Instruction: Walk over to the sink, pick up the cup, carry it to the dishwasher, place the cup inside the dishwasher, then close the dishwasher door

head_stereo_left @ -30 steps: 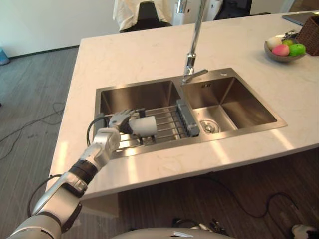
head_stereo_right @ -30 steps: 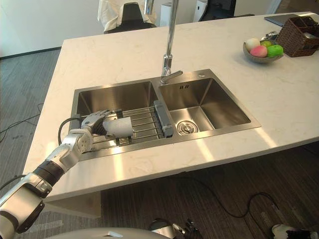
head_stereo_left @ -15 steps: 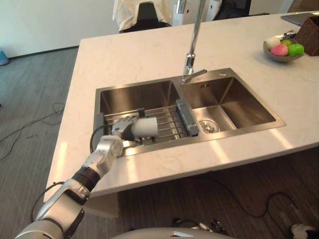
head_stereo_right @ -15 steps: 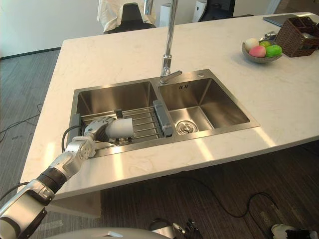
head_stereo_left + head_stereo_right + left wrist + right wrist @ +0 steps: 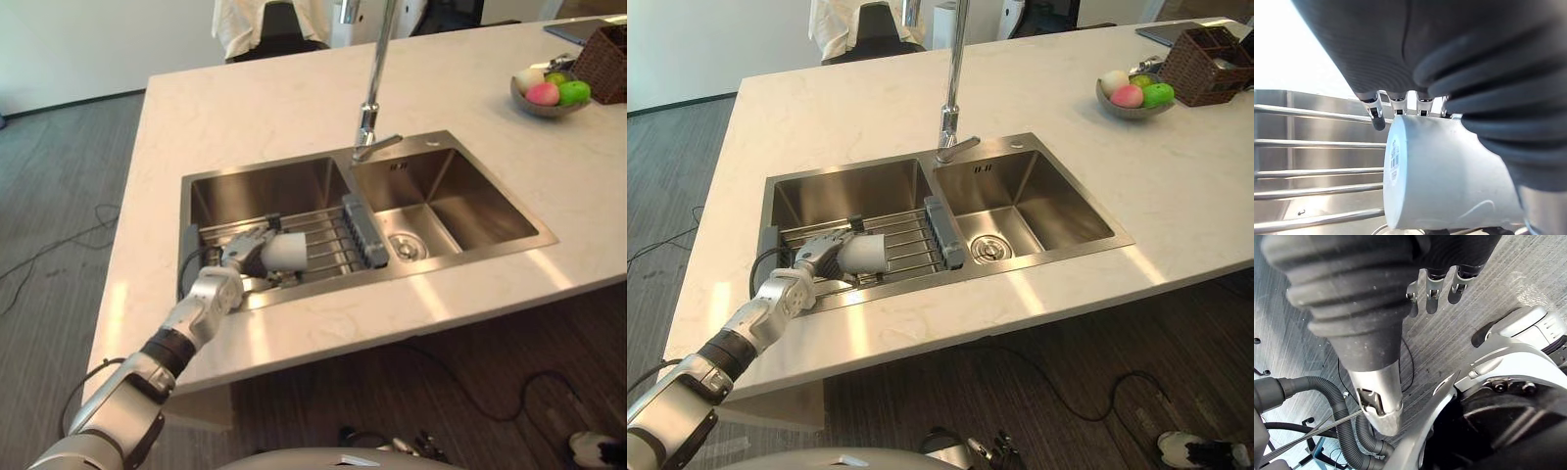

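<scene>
Dropping since a second ago, your left forearm is now lying lower across the near rim of the sink [image 5: 460, 201], and your left hand [image 5: 242, 253] is sitting a touch nearer to you. The cup [image 5: 285, 253] is staying at the same spot on the rack [image 5: 328, 233]; the slight shift of the whole scene is your head camera moving.

Your open left hand is at the cup, not yet gripping it, as it lies on its side in the left basin, on the near bars of the rack. The left wrist view shows your fingers [image 5: 1376, 113] reaching over the top of its wall, with its flat stickered end pointing away from your palm. You are reaching in from the near left because the cup is lying with its side toward you, so a wrap around the wall looks like the surest hold. It seems not yet lifted; the rack appears to be carrying its weight.

Your right hand [image 5: 1434, 290] is hanging idle near the floor [image 5: 1528, 264], fingers loose and holding nothing.
</scene>
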`<state>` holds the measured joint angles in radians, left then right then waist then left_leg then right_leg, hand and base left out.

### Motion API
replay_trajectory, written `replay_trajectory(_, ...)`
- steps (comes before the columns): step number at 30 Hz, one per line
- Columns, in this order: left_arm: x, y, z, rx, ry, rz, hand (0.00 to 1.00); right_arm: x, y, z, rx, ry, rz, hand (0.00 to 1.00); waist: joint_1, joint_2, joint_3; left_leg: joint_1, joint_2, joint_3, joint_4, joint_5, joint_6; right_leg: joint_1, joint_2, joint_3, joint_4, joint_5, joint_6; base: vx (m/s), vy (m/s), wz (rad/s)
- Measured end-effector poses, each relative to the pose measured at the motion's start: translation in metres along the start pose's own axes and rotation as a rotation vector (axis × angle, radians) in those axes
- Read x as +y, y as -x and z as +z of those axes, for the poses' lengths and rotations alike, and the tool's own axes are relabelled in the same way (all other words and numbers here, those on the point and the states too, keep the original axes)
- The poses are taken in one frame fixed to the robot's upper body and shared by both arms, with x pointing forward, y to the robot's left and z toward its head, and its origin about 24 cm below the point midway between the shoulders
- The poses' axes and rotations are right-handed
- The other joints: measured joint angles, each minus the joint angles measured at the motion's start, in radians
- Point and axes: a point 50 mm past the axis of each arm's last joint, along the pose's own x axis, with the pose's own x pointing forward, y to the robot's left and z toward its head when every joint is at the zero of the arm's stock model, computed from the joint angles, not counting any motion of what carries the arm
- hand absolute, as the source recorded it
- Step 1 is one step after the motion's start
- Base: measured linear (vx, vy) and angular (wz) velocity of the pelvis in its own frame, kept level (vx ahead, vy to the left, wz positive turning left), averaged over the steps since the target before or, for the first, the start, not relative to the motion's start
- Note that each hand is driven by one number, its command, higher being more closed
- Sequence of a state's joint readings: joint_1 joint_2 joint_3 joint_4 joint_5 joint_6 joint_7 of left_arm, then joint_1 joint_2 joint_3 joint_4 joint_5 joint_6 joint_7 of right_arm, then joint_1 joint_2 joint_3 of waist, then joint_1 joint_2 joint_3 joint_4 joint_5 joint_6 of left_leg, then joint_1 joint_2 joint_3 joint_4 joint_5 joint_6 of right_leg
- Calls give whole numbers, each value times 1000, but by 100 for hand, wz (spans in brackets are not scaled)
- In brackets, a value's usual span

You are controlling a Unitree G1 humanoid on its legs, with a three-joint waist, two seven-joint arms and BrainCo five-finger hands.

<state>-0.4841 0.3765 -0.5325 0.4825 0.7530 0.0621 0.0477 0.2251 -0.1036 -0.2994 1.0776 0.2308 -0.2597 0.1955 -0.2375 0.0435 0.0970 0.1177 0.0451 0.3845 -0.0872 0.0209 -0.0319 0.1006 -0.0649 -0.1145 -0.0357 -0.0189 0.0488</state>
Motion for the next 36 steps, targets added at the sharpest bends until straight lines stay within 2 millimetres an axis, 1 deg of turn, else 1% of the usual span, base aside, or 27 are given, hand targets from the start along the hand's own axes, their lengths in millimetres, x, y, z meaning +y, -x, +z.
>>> replay_trajectory(8, 2, 6, -1, -19, -35, 14, 0, -1, 2, -4, 1, -30, -14, 0, -4, 3, -2, -2, 2, 27, 0, -8, -5, -16, 2, 27, 0, 0, 0, 16, -15, -10)
replay_trajectory(14, 0, 6, -3, -19, -45, -25, 0, -1, 3, -5, 2, -31, -15, 0, -8, 6, -3, -1, 1, 32, 0, -9, -4, -19, 3, 41, 4, 0, 0, -5, -14, -3)
replay_trajectory(21, -4, 8, -4, -13, 0, -89, 0, -3, 3, -6, 25, -31, -4, 0, -5, 11, -10, -1, 0, 35, 0, -9, -3, -27, 2, 45, 14, -1, 2, -17, -14, -2)
replay_trajectory(25, -9, 10, -6, 1, 26, -177, 0, -4, 3, -8, 42, -31, -2, 0, -1, 14, -18, -2, -2, 32, 0, -9, -3, -27, 1, 42, 13, -2, 3, 0, 0, 0)
replay_trajectory(28, -12, 10, -7, 11, 37, -197, 0, -6, 3, -7, 51, -27, -2, 0, 1, 15, -21, -2, -2, 28, 0, -10, -2, -25, 1, 36, 13, -3, 4, -2, -8, 1)
replay_trajectory(31, -16, 11, -12, 41, 41, -222, 0, -6, 3, -8, 62, -28, -1, 0, 3, 6, -30, -4, -2, 25, 0, -9, -2, -25, 1, 29, 12, -3, 4, -6, -15, 3)
replay_trajectory(36, -21, 14, -26, 113, 59, -269, 0, -7, 3, -9, 75, -8, 10, 0, 7, 6, -37, -4, -4, 22, 0, -8, 0, -24, 0, 25, 12, -3, 4, -3, -2, 1)
